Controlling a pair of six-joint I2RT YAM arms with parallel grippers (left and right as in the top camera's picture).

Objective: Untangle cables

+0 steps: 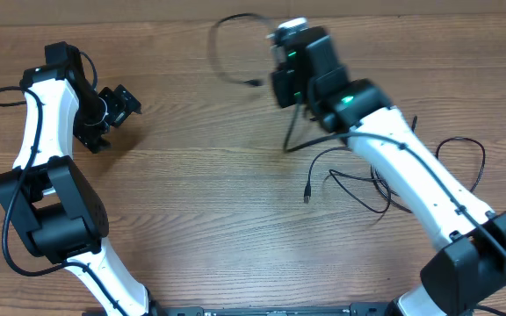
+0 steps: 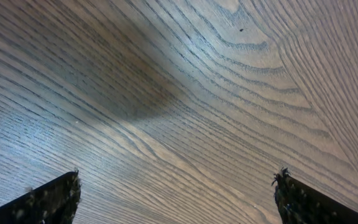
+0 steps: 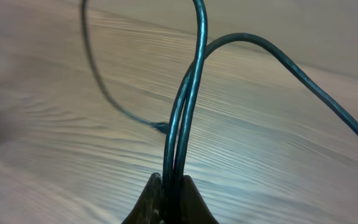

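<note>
Thin black cables lie at the right of the wooden table. One cable (image 1: 222, 48) loops up and left from my right gripper (image 1: 281, 46), its plug end (image 1: 253, 82) hanging free. More strands (image 1: 358, 183) trail under the right arm, with a plug end (image 1: 307, 195) on the table. In the right wrist view my right gripper (image 3: 171, 183) is shut on two strands of cable (image 3: 188, 99) that rise from the jaws. My left gripper (image 1: 112, 110) is at the far left, away from the cables. In the left wrist view its fingers (image 2: 176, 193) are wide apart over bare wood.
Another loop of cable (image 1: 464, 154) lies at the far right behind the right arm. A thicker black wire (image 1: 3, 95) fixed to the left arm curls at the far left edge. The wooden table (image 1: 200, 202) fills the view.
</note>
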